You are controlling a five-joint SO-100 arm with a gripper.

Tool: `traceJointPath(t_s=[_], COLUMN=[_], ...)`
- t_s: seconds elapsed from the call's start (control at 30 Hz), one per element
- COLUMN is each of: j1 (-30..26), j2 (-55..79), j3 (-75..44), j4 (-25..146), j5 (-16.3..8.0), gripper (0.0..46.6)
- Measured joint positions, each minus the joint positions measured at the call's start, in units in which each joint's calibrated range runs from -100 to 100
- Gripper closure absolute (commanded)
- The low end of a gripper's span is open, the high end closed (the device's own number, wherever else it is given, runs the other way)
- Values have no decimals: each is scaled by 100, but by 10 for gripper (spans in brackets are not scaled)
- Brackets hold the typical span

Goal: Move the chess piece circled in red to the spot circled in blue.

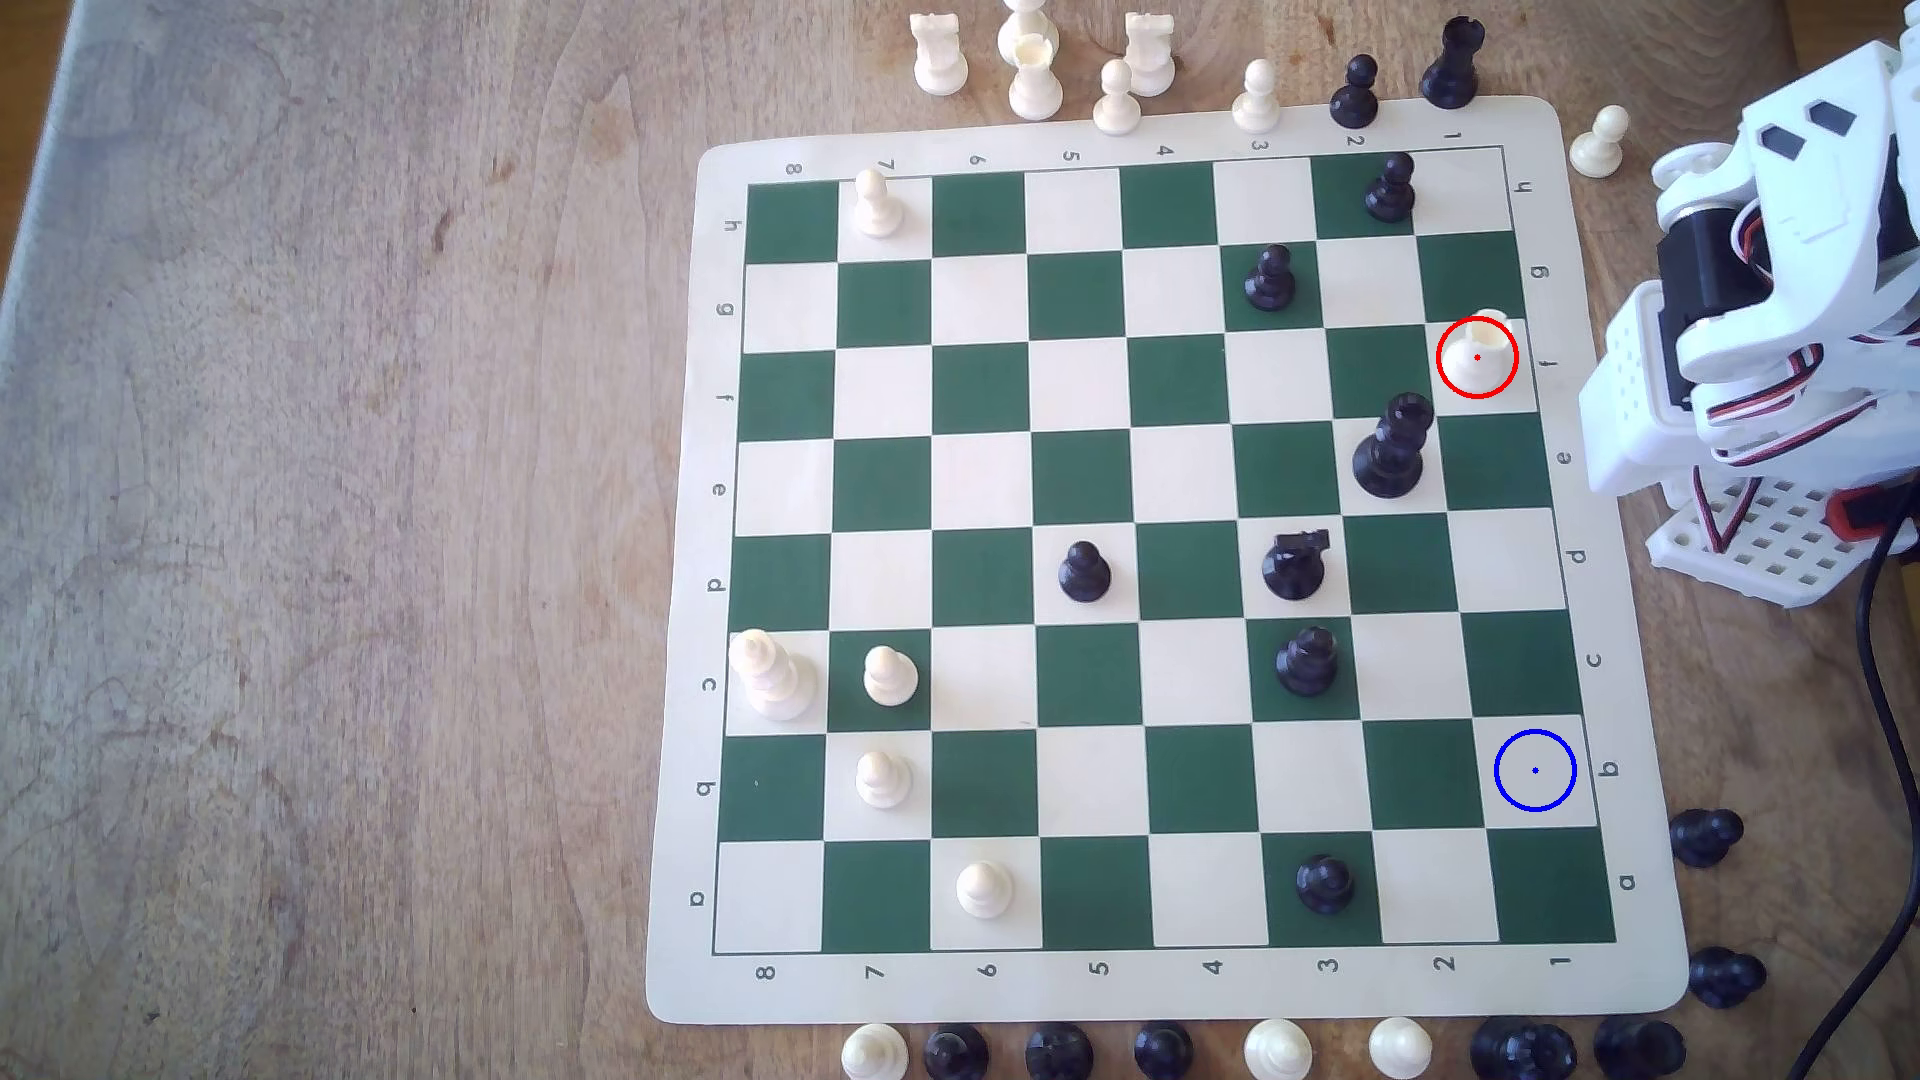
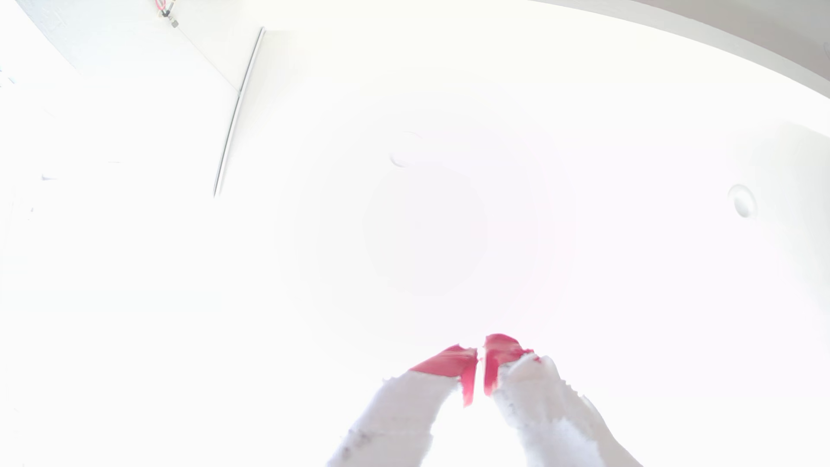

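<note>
Claw [image 2: 479, 359] red-tipped, seemingly closed; flat-topped cream piece [image 1: 1477, 353] stands untouched.

- Counter [image 1: 312, 519]: wood, matt, visible grain, worn patches.
- Board mat [image 1: 1143, 135]: thin, flat, matt cream and green.
- Chess piece circled in red [image 1: 1477, 353]: smooth cream plastic.
- Black pawn [image 1: 1084, 571]: glossy plastic.
- Gripper [image 2: 479, 359]: white plastic, rough edges, red-tipped fingers.
</note>
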Motion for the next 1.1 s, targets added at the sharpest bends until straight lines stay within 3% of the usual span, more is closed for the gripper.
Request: traceJointPath(t_s=[0.3,0.43,0.63,1.0,1.1], j1=[44,273,1143,1659,1962], j2=[0,0,-8,-8,-25], j3=[-127,-669,-2115,-3335,-3778], j4=[1012,2773,7076,11004,12526], j5=[0,0,0,0,-10], gripper=[464,464,464,464,446])
